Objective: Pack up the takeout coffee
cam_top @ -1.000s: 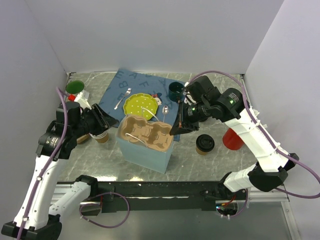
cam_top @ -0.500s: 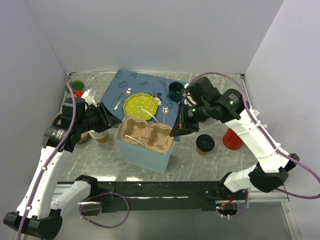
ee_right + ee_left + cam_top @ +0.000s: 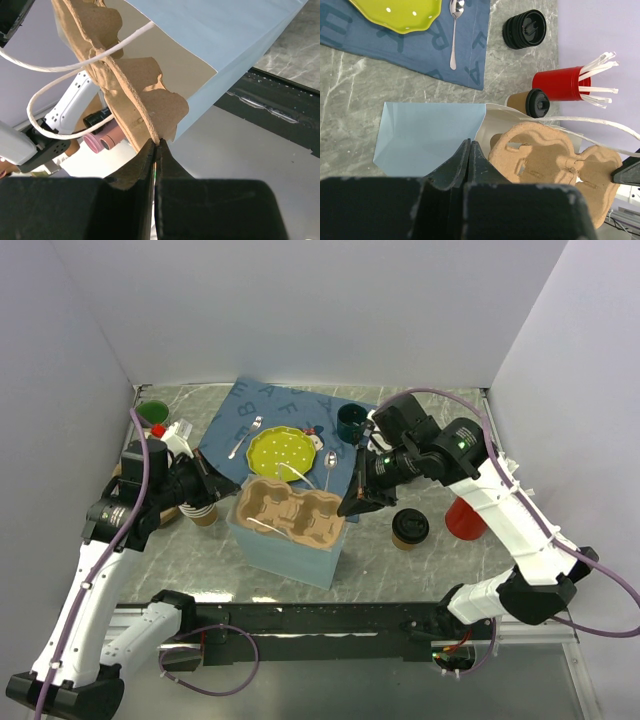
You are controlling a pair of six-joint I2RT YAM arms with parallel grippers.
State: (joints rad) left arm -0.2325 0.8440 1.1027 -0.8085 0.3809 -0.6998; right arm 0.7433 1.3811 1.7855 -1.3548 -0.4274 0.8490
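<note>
Brown, black-lidded takeout coffee [image 3: 409,527] stands; left end effector [image 3: 470,145] shut, right end effector [image 3: 156,142] pinches carrier [image 3: 300,506].

The scene is lit brightly and evenly, soft shadows being cast on the bench [image 3: 195,552], while the left pincer [image 3: 470,146] and right pincer [image 3: 155,144] are rendered dark and blurred up close.

Paper, pulp and plastic around your blue bag
You'll see the bag [image 3: 427,132] is smooth matt paper and the carrier [image 3: 545,155] in its mouth rough moulded pulp. Beside the bag, the takeout coffee [image 3: 530,102] is matt kraft paper under a black plastic lid. Beyond the bag, a shiny metal spoon [image 3: 455,30] lies on a cloth placemat [image 3: 395,50].
</note>
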